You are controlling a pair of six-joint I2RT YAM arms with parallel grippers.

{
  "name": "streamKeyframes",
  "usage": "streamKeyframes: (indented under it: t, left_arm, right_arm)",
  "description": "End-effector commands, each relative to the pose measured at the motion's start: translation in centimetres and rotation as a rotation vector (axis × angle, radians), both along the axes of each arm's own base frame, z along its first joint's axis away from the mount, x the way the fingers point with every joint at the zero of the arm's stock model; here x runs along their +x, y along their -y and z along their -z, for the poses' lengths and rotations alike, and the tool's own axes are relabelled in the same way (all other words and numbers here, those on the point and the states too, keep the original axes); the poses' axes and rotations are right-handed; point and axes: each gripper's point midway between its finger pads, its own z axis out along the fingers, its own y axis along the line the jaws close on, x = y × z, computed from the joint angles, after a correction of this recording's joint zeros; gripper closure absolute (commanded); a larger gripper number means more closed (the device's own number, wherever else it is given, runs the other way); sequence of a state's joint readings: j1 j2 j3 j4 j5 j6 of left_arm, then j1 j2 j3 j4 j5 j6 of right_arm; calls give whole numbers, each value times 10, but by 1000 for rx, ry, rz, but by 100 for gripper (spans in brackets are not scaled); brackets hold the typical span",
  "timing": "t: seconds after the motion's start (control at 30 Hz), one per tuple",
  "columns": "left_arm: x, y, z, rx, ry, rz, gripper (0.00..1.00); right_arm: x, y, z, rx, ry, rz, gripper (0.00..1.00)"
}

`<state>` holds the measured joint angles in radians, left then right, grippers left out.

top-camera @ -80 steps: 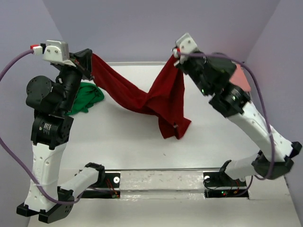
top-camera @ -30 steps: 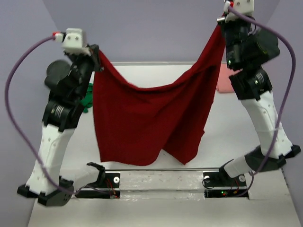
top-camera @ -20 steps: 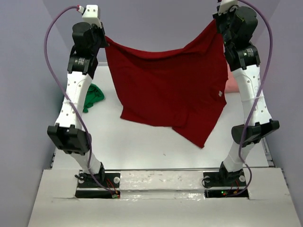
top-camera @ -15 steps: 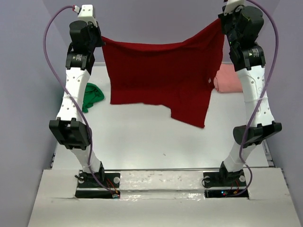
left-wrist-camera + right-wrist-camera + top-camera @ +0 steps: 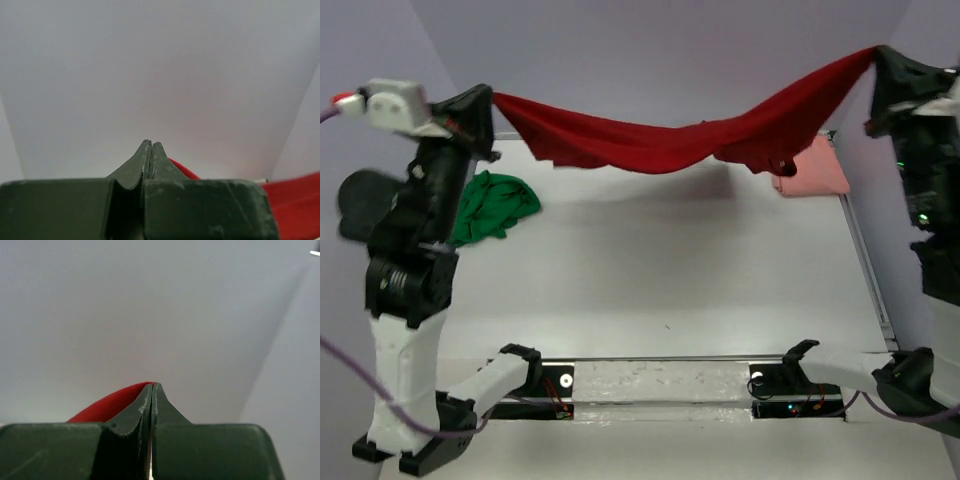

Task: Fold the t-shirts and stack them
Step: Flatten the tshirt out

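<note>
1. Nearest me, the open middle of the worktop [image 5: 670, 270] is where I am judging the shirt in hand should land.
2. Farther in, at the worktop's left edge, the green t-shirt [image 5: 490, 205] is sitting in a crumpled heap, not yet folded.
3. At the worktop's far right corner, the pink t-shirt [image 5: 815, 170] is lying low. Red cloth is partly covering it, so I cannot tell whether it is folded.
4. Above the worktop's far edge, I am holding the dark red t-shirt [image 5: 660, 150] in the air. It is stretching between my two arms, sagging in the middle and hanging clear of the worktop.
5. My left fingers [image 5: 141, 162] are clamping one end over the worktop's far left corner. My right fingers [image 5: 144, 407] are clamping the other end high over its far right side.
6. I am judging this to be the spreading step, ahead of any fold. The next move is calling for both ends to come closer together, still high over the worktop's far edge. The cloth should later land flat, clear of the green heap and the pink shirt.
</note>
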<state>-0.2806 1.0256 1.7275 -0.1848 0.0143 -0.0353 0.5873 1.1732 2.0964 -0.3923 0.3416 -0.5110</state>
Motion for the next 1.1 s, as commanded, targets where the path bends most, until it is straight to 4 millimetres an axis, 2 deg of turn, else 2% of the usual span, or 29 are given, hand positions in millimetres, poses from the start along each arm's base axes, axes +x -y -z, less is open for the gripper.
streamKeyframes:
  t: [0.0, 0.13, 0.2, 0.3, 0.4, 0.5, 0.53, 0.57, 0.63, 0.67, 0.7, 0.73, 0.77, 0.8, 0.83, 0.87, 0.9, 0.93, 1.03, 1.07]
  left_arm:
    - [-51, -24, -9, -41, 55, -47, 100]
    - [-81, -35, -14, -52, 68, -57, 100]
    - [-85, -36, -15, -54, 72, -57, 100]
    - [-81, -36, -17, -53, 66, -60, 100]
    - [-66, -29, -17, -55, 58, -46, 100]
    - [-37, -20, -11, -52, 29, -46, 100]
    - [-17, -17, -1, -39, -7, -59, 100]
    - [-4, -20, 4, -52, -20, -90, 100]
    - [25, -16, 29, -25, -83, -122, 100]
    - [52, -16, 49, -17, -144, -161, 100]
    - [65, -15, 60, -14, -171, -176, 100]
    - [91, -11, 86, 14, -237, -188, 100]
    - [104, -11, 100, 19, -272, -208, 100]
    - [114, -12, 103, 2, -264, -212, 100]
    - [129, -21, 129, 5, -311, -230, 100]
    - [144, -22, 147, 2, -352, -222, 100]
    - [152, -20, 152, -25, -352, -196, 100]
    - [161, -22, 174, -23, -392, -202, 100]
    - [185, -22, 214, 10, -473, -184, 100]
    - [199, -24, 234, 22, -516, -197, 100]
  right_arm:
    - [-47, 49, -15, 99, 70, 86, 100]
    - [-71, 58, -27, 133, 105, 40, 100]
    - [-73, 57, -29, 135, 105, 30, 100]
    - [-66, 53, -28, 125, 98, 30, 100]
    - [-47, 46, -24, 100, 71, 69, 100]
    - [-15, 33, -16, 57, 27, 124, 100]
    - [5, 22, -8, 33, -3, 146, 100]
    - [19, 22, -2, 3, -30, 204, 100]
    - [44, 10, 11, -43, -66, 239, 100]
    - [66, -6, 24, -66, -98, 222, 100]
    - [76, -10, 30, -73, -112, 223, 100]
    - [87, -13, 36, -75, -130, 228, 100]
    - [96, -18, 42, -63, -143, 209, 100]
    - [116, -26, 60, -82, -186, 214, 100]
    - [128, -30, 73, -88, -217, 216, 100]
    - [141, -26, 86, -77, -249, 231, 100]
    - [159, -32, 105, -90, -291, 225, 100]
    - [174, -34, 131, -104, -345, 224, 100]
    - [209, -25, 181, -94, -445, 238, 100]
    - [218, -24, 199, -105, -485, 245, 100]
